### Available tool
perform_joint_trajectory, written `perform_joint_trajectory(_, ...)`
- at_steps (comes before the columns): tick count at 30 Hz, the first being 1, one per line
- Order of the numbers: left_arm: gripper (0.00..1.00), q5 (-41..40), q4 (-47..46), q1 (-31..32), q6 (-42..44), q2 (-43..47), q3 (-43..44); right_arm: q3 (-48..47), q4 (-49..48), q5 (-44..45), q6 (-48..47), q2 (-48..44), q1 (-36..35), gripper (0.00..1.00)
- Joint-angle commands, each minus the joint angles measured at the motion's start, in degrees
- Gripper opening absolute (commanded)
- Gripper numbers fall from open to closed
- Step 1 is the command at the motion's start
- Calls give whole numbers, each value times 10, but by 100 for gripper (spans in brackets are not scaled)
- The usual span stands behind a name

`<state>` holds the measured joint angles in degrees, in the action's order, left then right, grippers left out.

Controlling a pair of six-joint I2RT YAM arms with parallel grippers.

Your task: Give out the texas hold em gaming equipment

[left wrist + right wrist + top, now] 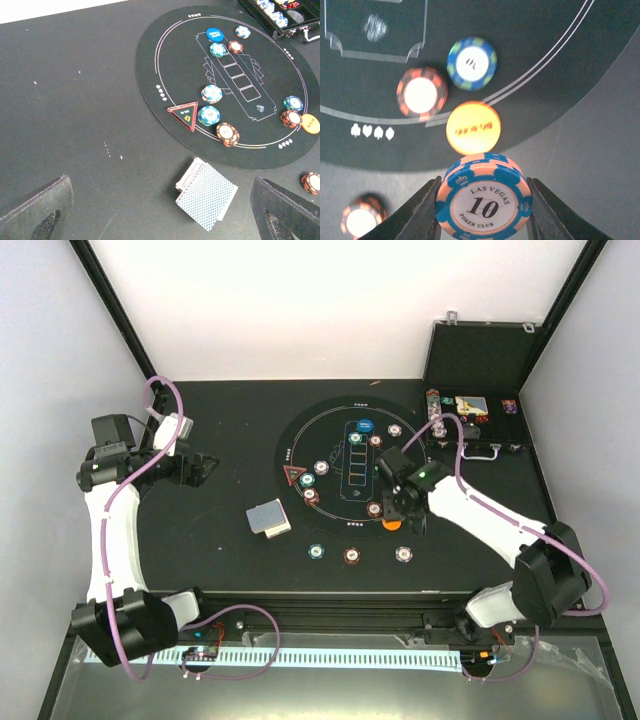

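One chip (484, 205) is face up, pinched in the right gripper (484, 181). It is just off the mat's (535, 30) near edge, by one orange button (473, 127). It reads LAS VEGAS 10 POKER CLUB.

Eight chips (211, 93) lie on the mat. Three more lie on the table (200, 540) in front.

There is one blue button (214, 34), one red triangle (183, 114) and one card pile (206, 195).

The left gripper (206, 469) is spread wide, holding nothing.

- 10 chip (483, 200): peachy-pink, blue edge blocks, white centre
- button (473, 127) at its 12 o'clock: orange with lettering
- cards (207, 197): grey-blue crosshatch backs
- triangle (184, 114): red border
- mat (175, 60): black, white outlines
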<state>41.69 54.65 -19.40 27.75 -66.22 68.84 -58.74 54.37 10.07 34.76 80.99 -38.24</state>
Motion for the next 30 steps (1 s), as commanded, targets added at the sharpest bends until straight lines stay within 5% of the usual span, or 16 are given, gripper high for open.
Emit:
perform_joint_trajectory(1,99,14,22,-2,19,-8,6,-48,-19,20,-48,48,64,30)
perform_joint_trajectory(18,99,15,95,-2,135,-20,-6,-106,-118,21,-94,240,165,33)
perform_joint_trajectory(22,99,15,138,5,215,-37,-5,-99,-134,7,-96,256,175,43)
perform_joint_trajectory(25,99,-7,157,25,250,-49,-3,-96,-142,-4,-96,255,178,62)
perform_joint_trajectory(30,99,-72,145,72,292,-51,-20,-88,-148,-17,-85,211,177,79)
